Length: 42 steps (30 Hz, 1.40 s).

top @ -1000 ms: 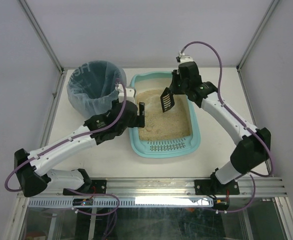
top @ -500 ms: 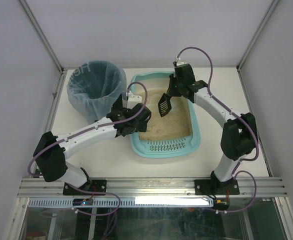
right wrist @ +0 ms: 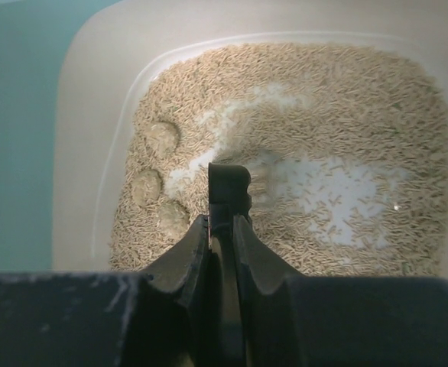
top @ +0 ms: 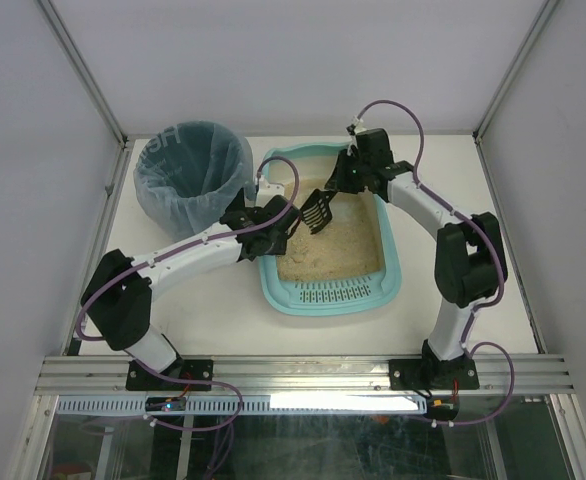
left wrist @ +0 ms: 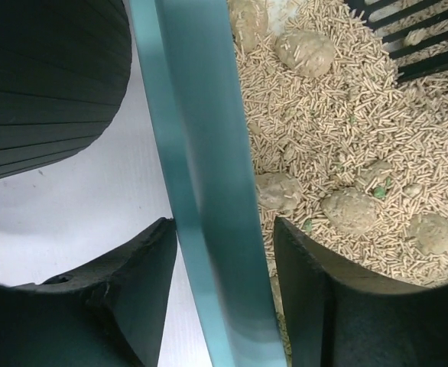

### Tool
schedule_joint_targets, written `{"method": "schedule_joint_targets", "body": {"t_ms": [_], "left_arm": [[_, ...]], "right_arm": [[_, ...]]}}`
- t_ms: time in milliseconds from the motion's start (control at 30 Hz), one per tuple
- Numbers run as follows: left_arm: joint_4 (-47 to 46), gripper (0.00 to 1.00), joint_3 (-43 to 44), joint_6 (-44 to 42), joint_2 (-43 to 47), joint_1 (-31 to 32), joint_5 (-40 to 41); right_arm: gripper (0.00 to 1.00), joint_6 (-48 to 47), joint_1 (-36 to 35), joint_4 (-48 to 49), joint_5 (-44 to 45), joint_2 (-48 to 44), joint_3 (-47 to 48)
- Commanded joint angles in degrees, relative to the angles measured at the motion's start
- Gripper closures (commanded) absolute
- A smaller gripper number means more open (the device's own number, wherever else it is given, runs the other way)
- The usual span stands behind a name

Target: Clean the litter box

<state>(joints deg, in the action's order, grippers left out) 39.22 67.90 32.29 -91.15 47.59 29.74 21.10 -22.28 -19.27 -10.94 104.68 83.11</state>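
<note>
Your left arm has been folding in over the last second, lowering your left tool (top: 278,216) onto the left wall of the litter box (top: 389,285), while your right tool (top: 345,186) has been bringing the scoop (top: 318,212) down and to the left.

Your left tool (left wrist: 224,229) is now straddling that teal wall (left wrist: 201,153), one finger outside over the white surface (left wrist: 94,206) and one inside over the litter (left wrist: 323,130). Both are sitting close against the plastic, but you cannot tell whether they are pressing it.

Your right tool (right wrist: 222,229) is clamping the black handle of the scoop (right wrist: 228,180), whose slotted blade (left wrist: 407,38) is showing at the top corner of the left wrist view, just above the pellets.

Several rounded clumps (left wrist: 354,210) are lying in the litter near the left wall, and three more (right wrist: 163,138) are sitting left of the scoop handle.

The litter box is sitting mid-surface (top: 223,320), grated end toward the arm bases, and the lined bin (top: 188,175) is standing just beside its far left corner
</note>
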Motion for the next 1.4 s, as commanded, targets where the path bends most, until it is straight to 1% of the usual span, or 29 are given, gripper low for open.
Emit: {"method": "schedule_joint_targets", "body": {"t_ms": [0,100,167,300,500,733,933,1100,1233,1367], "left_arm": [[-3.88,0.49,1.77,-1.7,-1.53,0.04,-2.58],[-4.33,0.54,1.54,-2.0,-1.85,0.09,-2.66],[-4.58,0.56,1.54,-2.34,-2.07,0.1,-2.75],[-4.76,0.59,1.71,-2.88,-2.27,0.05,-2.6],[-5.16,0.63,1.54,-3.5,-2.19,0.07,-2.58],[-5.12,0.66,1.57,-3.9,-2.02,0.09,-2.39],[-5.25,0.66,1.49,-4.04,-1.93,0.04,-2.14],[-5.45,0.65,1.13,-4.04,-1.3,0.05,-1.41],[-5.72,0.6,0.51,-4.0,0.17,-0.17,-0.7],[-6.06,0.5,0.3,-4.46,1.48,-0.85,-0.71]], "right_arm": [[1.0,1.33,-0.41,2.82,-8.84,1.42,-1.81],[1.0,1.95,-0.39,4.9,-12.92,1.83,-3.68],[1.0,2.31,-0.52,6.09,-15.37,2.21,-4.88],[1.0,3.33,-0.78,7.43,-16.13,2.54,-6.9],[1.0,3.79,-2.5,9.64,-19.45,3.0,-9.15],[1.0,7.18,-4.25,15.42,-25.8,1.48,-13.46],[1.0,10.65,-4.48,17.99,-27.72,-2.9,-16.74],[1.0,13.76,-3.8,18.1,-24.86,-6.91,-18.8],[1.0,18.11,-2.02,20.73,-23.62,-10.02,-21.66],[1.0,22.45,-0.09,24.68,-22.92,-12.33,-24.27]]}}
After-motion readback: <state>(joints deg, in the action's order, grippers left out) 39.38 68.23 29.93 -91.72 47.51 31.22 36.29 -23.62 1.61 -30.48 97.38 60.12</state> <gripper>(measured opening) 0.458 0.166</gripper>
